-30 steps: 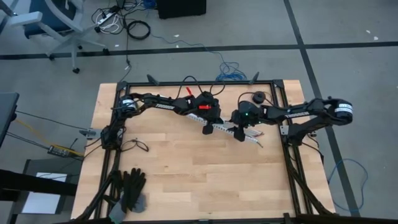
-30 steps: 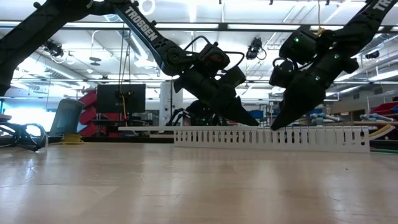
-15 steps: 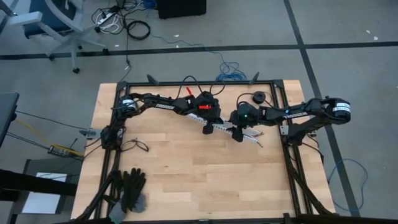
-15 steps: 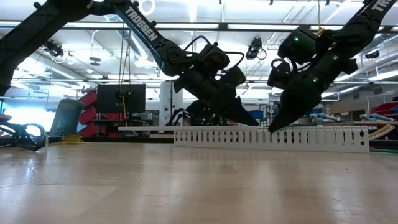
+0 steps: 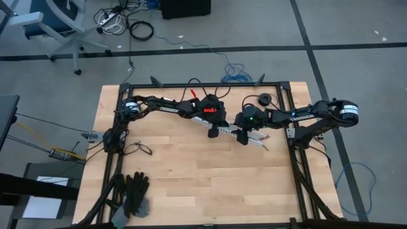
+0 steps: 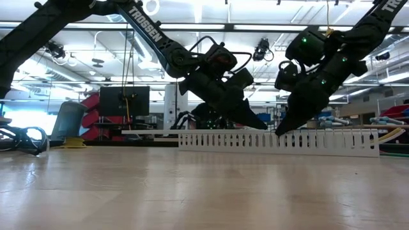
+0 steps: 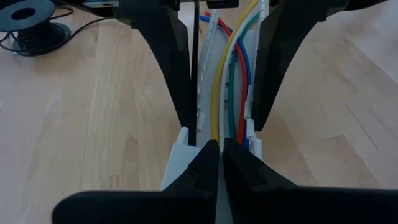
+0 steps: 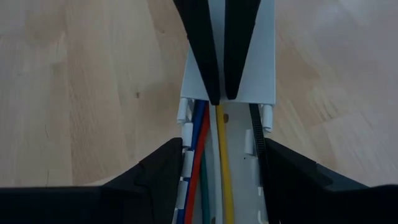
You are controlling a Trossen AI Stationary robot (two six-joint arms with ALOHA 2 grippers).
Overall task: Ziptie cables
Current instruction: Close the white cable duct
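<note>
A long white slotted channel (image 5: 257,140) lies on the wooden table, and the cables lie inside it: yellow (image 7: 218,81), green (image 7: 231,74), red (image 7: 241,93) and blue (image 7: 247,62). A black ribbed strip (image 8: 254,140) runs along one inner wall. My left gripper (image 7: 221,152) is shut, with its tips partway along the channel, over the yellow cable. My right gripper (image 8: 222,146) is open. It stands a little farther along the channel (image 6: 332,142), one finger outside each wall. My left gripper slants down into the channel from the table's left, and its shut fingertips (image 8: 213,93) are at the edge of the white cover, over the yellow cable. I cannot tell whether they pinch that cable or are only over it. My right gripper's fingers (image 8: 171,168) lie close along the channel's outer walls (image 8: 185,134). I cannot tell whether they touch them.
A black spool of wire (image 5: 262,99) sits at the far right of the table. A pair of black gloves (image 5: 135,191) and a dark loop (image 5: 141,148) lie at the near left. Black frame rails (image 5: 299,172) run along the table's edges.
</note>
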